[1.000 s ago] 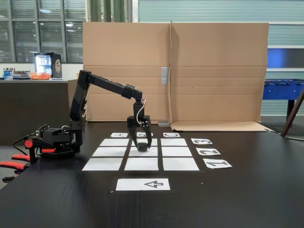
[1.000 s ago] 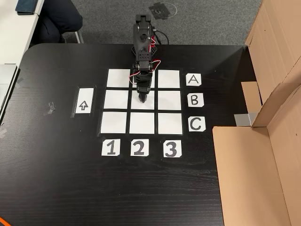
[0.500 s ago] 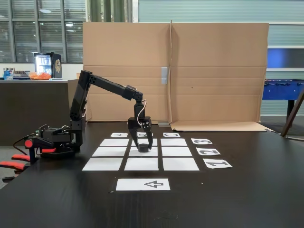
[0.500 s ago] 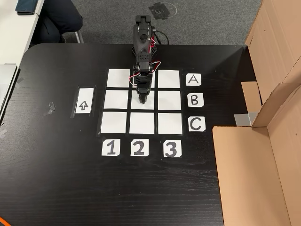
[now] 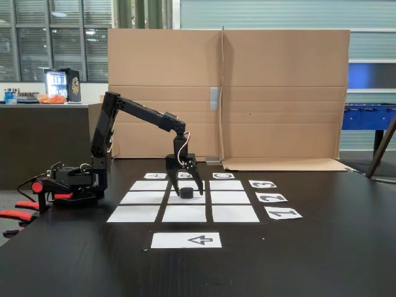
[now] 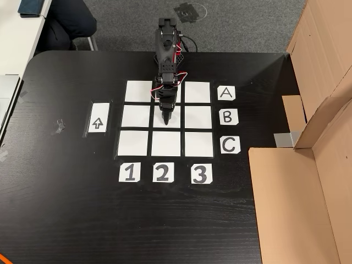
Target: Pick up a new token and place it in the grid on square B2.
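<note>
The small black puck-shaped token (image 5: 186, 192) sits on the middle white paper rectangle (image 5: 175, 197) of the grid, between the black gripper's (image 5: 188, 189) spread fingers.

Office break area: foosball table (image 5: 369, 116), windows (image 5: 55, 37).

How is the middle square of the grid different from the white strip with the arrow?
Square B2 is unprinted, while the arrow strip carries a printed arrow. Square B2 sits at the centre of the nine sheets; the arrow strip lies alone outside them. Square B2 has the token on it beneath the end effector; the arrow strip is bare. Both are flat white paper on the black table.
</note>
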Tool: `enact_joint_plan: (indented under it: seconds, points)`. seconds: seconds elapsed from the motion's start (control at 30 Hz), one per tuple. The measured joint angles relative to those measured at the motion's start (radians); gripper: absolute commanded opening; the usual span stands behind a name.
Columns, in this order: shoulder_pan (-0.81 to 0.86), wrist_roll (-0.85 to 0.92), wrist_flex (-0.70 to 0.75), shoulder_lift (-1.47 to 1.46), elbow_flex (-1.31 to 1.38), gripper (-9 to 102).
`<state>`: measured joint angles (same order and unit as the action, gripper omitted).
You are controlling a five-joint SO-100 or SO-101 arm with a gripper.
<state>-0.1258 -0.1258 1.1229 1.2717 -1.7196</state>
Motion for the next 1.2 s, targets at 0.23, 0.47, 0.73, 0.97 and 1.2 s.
enact_joint_plan:
  seconds: [0.23,0.47,0.73,0.97,1.2]
  points:
    - [0.000,0.000,0.000,0.020,-0.029,36]
    - [-0.046,0.000,0.020,0.071,-0.064,38]
    - [-0.118,0.000,0.020,0.232,-0.114,38]
    - [-0.126,0.000,0.057,0.449,-0.161,39]
    - [-0.135,0.000,0.077,0.713,-0.230,38]
